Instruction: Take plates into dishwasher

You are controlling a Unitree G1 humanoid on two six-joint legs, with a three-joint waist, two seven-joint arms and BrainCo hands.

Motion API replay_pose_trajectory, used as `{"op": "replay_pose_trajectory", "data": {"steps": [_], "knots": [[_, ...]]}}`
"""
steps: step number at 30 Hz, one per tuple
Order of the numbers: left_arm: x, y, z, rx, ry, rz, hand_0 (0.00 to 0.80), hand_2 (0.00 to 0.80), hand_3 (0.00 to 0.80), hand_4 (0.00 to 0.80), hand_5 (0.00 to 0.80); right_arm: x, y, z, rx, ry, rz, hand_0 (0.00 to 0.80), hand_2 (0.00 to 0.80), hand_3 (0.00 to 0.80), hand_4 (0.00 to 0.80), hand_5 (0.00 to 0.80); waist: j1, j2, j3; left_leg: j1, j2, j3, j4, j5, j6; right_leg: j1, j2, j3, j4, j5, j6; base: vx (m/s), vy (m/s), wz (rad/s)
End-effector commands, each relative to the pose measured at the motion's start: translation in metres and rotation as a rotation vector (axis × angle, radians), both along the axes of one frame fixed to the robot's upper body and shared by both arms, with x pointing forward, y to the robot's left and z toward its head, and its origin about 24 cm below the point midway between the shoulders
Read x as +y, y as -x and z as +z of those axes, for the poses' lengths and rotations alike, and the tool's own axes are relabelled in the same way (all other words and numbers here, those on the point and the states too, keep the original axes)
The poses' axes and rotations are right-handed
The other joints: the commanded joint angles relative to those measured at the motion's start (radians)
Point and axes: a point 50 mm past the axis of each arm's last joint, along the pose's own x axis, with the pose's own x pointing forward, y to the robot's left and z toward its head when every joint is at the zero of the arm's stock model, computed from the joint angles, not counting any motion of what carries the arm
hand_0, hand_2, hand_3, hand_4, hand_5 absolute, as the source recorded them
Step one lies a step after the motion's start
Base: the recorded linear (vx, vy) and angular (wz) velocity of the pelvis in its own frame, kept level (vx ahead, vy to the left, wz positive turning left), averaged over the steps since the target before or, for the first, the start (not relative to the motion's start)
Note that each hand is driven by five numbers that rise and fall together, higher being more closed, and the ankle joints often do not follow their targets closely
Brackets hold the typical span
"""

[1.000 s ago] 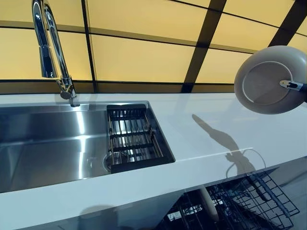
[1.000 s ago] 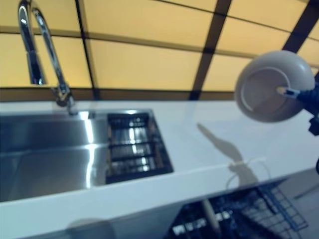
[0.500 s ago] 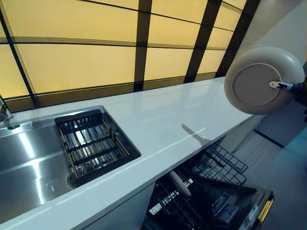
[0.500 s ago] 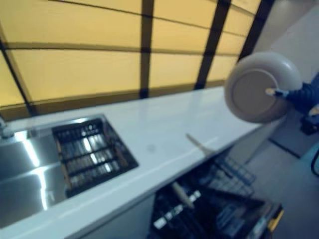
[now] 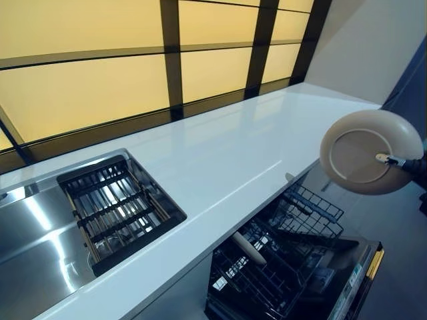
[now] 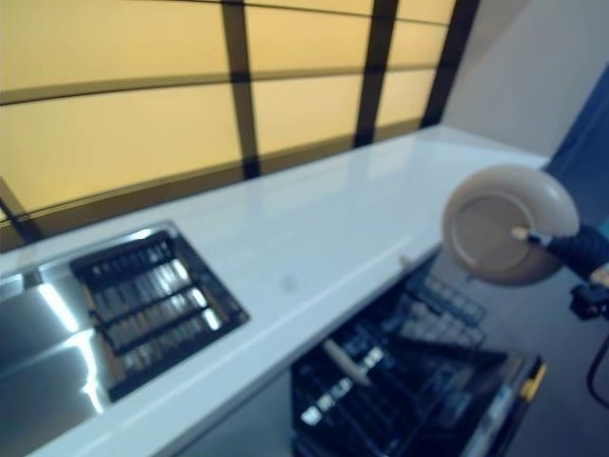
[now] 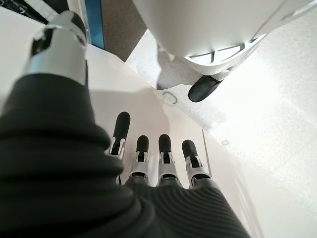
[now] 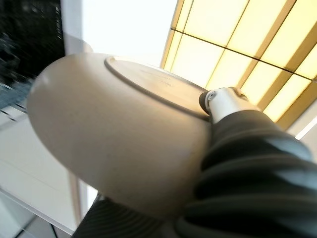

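Note:
A beige plate (image 5: 365, 150) hangs on edge in the air off the counter's front edge, its underside facing me. It is above the open dishwasher's lower rack (image 5: 287, 260). My right hand (image 5: 408, 164) is shut on the plate (image 8: 114, 134), with the thumb (image 8: 225, 101) pressed on the underside and the fingers hidden behind it. A pale rounded piece (image 5: 248, 248) stands in the rack. My left hand (image 7: 166, 148) shows only in its wrist view, fingers straight and holding nothing.
The white counter (image 5: 227, 153) runs from the steel sink (image 5: 27, 233) to the far right wall. A dark drain rack (image 5: 113, 207) sits in the sink. The dishwasher door (image 5: 347, 293) lies open below, with grey floor to its right.
The camera has swung right, so the faucet has left the view and the dishwasher shows more fully. The plate, still in my right hand, now hangs lower, past the counter edge over the rack.

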Motion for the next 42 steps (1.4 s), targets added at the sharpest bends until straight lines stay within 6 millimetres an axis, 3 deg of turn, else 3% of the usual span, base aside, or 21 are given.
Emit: {"op": "replay_pose_trajectory", "data": {"steps": [1,11,22,32,42], "knots": [[0.028,-0.064,0.025,-0.193,-0.102,-0.057,0.0,0.0,0.0,0.0,0.0,0.011,-0.002,0.014,-0.179,-0.032,0.029,0.8,0.8,0.8,0.8,0.8,-0.008,-0.063,-0.015,0.001,0.015,-0.015,-0.018,0.035,-0.017,0.026,-0.043,0.052,-0.012,0.022,0.099,-0.092,-0.025,-0.12],[0.023,-0.072,0.026,-0.211,-0.088,-0.083,0.0,0.0,0.0,0.0,0.0,0.017,-0.001,-0.014,-0.177,-0.095,-0.027,0.8,0.8,0.8,0.8,0.8,-0.022,-0.042,-0.007,-0.009,0.027,-0.007,-0.027,0.042,-0.025,0.016,-0.035,0.053,-0.006,0.014,0.098,-0.06,-0.023,-0.02],[0.008,-0.082,0.025,-0.234,-0.046,-0.083,0.0,0.0,0.0,0.0,0.0,0.049,0.003,-0.036,-0.286,-0.042,-0.145,0.8,0.8,0.8,0.8,0.8,-0.043,-0.003,0.014,-0.002,0.025,-0.001,-0.025,0.038,-0.021,0.015,-0.045,0.053,0.017,-0.006,0.098,-0.021,0.022,0.0],[-0.006,-0.085,0.023,-0.246,-0.012,-0.091,0.0,0.0,0.0,0.0,0.0,0.071,0.006,-0.044,-0.404,0.215,-0.25,0.8,0.8,0.8,0.8,0.8,-0.045,0.033,0.022,0.001,0.013,0.001,-0.026,0.034,-0.017,0.007,-0.061,0.05,0.027,-0.009,0.105,-0.01,0.041,0.0],[-0.014,-0.088,0.022,-0.246,0.002,-0.104,0.0,0.0,0.0,0.0,0.0,0.084,0.004,-0.059,-0.399,0.469,-0.23,0.8,0.8,0.8,0.8,0.8,-0.042,0.042,0.027,0.001,0.008,0.001,-0.025,0.031,-0.015,0.001,-0.068,0.042,0.038,-0.016,0.107,0.0,0.0,0.0]]}}
